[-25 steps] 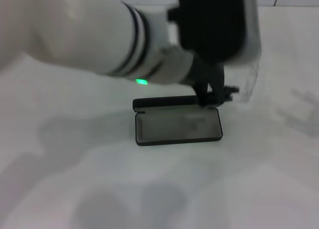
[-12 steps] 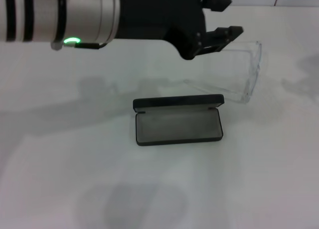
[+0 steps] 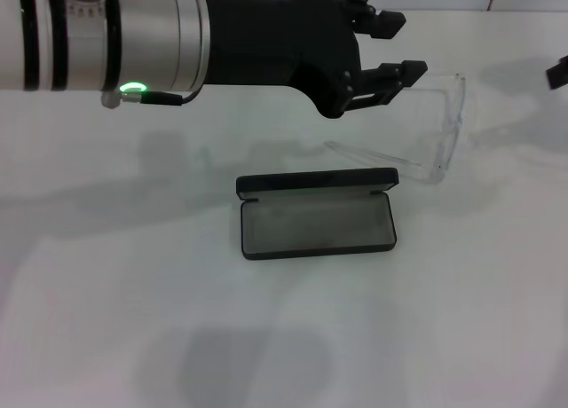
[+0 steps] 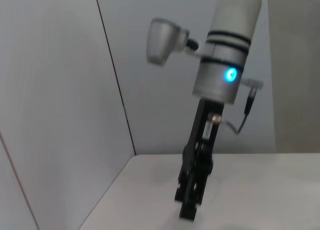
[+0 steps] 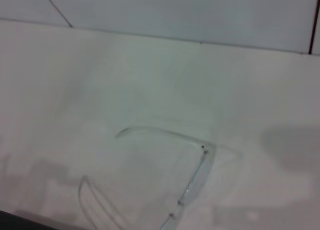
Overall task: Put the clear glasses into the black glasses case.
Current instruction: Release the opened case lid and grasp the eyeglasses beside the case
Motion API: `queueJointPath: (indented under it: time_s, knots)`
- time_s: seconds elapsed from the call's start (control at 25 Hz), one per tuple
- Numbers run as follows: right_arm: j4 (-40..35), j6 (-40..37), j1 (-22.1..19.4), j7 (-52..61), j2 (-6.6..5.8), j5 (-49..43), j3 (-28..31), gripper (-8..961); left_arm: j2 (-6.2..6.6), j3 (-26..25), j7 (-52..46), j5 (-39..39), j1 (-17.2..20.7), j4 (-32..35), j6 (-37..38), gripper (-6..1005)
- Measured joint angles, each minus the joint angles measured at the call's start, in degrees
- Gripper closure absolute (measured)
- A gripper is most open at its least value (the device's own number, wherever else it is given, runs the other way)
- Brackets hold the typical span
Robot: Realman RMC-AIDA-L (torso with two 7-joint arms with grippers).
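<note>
Transparent colourless plastic wraparound glasses [image 3: 435,133] flat on white table [image 3: 461,319], arms unfolded, not in case.
Just far-right of open matte black rectangular hinged case [image 3: 317,216], grey lining exposed, empty. Left gripper [image 3: 397,46] raised above glasses' left side, fingers spread, holding nothing. Right gripper [image 3: 557,73] barely visible at right edge; finger state unclear.

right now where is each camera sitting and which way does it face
Head view: from the robot's head, down at the table, open black glasses case, clear glasses; left end effector open, raised.
Left wrist view: level toward a wall; shows the right arm, right end effector.
Right wrist view: down at the clear glasses; no own fingers.
Shared: head and right wrist views both show the glasses.
</note>
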Motion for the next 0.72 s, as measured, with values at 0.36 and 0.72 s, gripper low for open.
queueJointPath:
  time_s: [0.36, 0.72]
  knots:
    - [11.5, 8.4, 6.9, 2.2, 1.87, -4.3, -3.7, 231, -0.02, 0.1, 1.2, -1.0, -0.2, -3.5, 0.0, 554]
    - [23.7, 18.1, 11.4, 2.3, 2.02, -5.6, -8.3, 240, -0.04, 0.0, 3.7, -4.0, -1.5, -6.4, 0.0, 554]
